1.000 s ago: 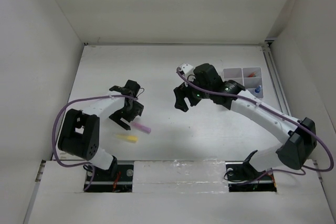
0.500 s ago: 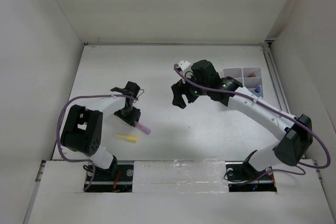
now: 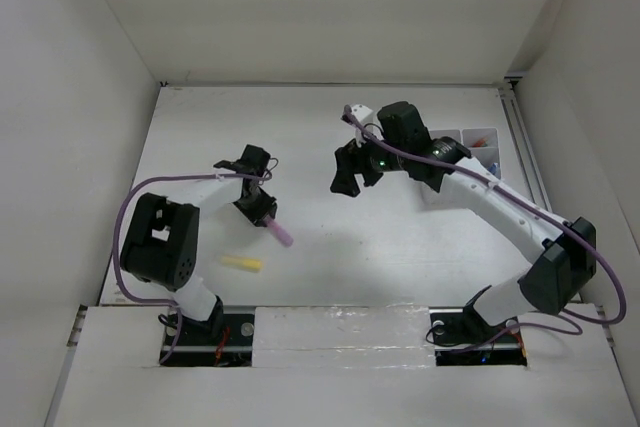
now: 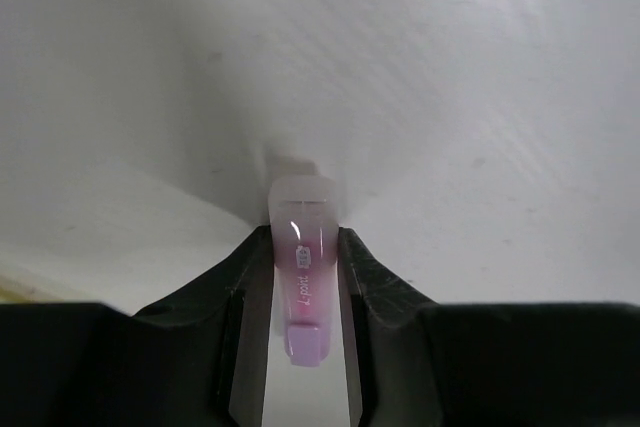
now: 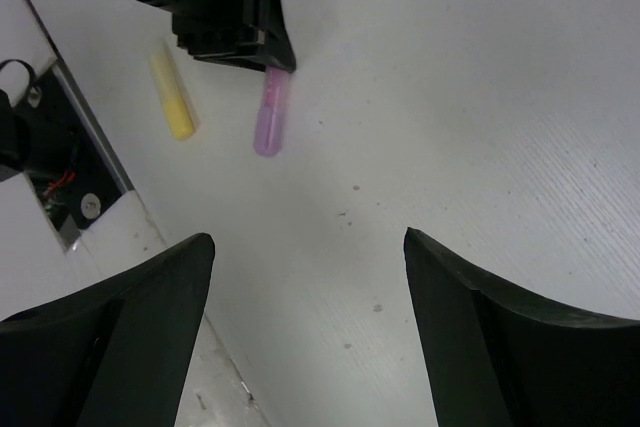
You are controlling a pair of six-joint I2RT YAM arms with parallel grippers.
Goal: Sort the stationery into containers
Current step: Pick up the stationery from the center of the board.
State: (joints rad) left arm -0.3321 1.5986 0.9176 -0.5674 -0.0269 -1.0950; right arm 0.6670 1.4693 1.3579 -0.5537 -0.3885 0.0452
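Note:
A pink marker stick (image 3: 279, 233) is pinched between the fingers of my left gripper (image 3: 263, 210), which is shut on it at the table's left. In the left wrist view the pink marker (image 4: 303, 267) runs lengthways between the two pads, its clear cap pointing away. A yellow marker (image 3: 241, 263) lies loose on the table just in front of it. My right gripper (image 3: 350, 179) hovers open over the table's middle, holding nothing. Its wrist view shows the pink marker (image 5: 271, 117) and the yellow marker (image 5: 172, 95) side by side. The white divided box (image 3: 497, 152) sits at the far right, partly hidden by the right arm.
A red item (image 3: 481, 137) and a blue-capped item (image 3: 492, 165) lie in the box's compartments. White walls close in the table on the left, back and right. The arm bases and a white ledge (image 3: 340, 322) line the near edge.
My left gripper has closed on the pink marker and shifted slightly back and right with it, turning it. The right gripper has drifted a little toward the back, still open.

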